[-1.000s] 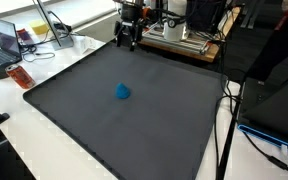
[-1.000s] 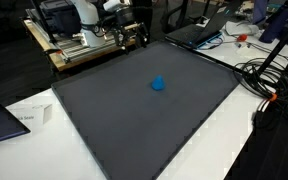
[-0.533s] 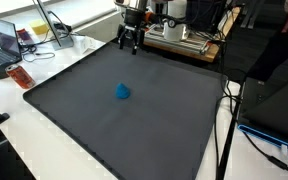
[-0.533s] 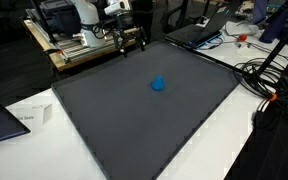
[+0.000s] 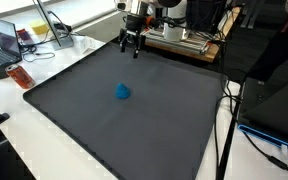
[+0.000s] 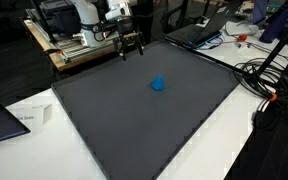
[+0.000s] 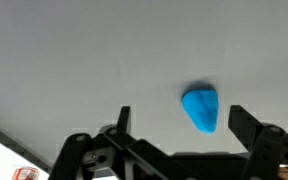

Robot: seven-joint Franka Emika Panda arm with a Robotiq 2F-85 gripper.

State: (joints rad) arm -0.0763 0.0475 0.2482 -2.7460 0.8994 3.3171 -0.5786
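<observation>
the end effector [image 5: 131, 44] hangs over one edge of the dark mat [image 5: 134, 130] on the table [image 5: 29, 135], jaws spread wide and holding nothing. the small blue lump [image 5: 123, 92] lies near the mat's centre, well apart from it, not yet reached or gripped.

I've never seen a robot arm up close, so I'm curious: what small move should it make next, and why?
Probably a short glide over the dark mat toward the blue lump, while dropping lower. The fingers stand open and empty near the mat's edge, and the lump lies alone mid-mat, well apart from them.
</observation>
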